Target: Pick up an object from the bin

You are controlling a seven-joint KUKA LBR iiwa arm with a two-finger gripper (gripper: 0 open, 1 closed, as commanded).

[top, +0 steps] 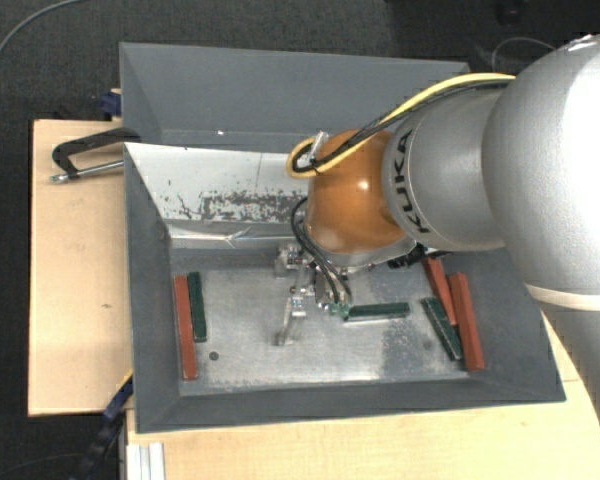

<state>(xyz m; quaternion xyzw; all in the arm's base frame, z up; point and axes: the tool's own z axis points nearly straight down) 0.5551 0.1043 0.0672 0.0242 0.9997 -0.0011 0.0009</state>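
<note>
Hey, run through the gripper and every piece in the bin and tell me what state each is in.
gripper: down in the middle of the bin.
middle green stick: flat on the floor, left end at the gripper, contact unclear.
left orange stick: flat along the left wall.
left green stick: flat beside it.
right orange sticks: flat along the right wall.
right green stick: flat beside them.

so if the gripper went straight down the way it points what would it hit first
Probably the bin floor: the gripper points down at a bare patch just beside the dark green bar. Its height above the floor is unclear from this view.
</note>
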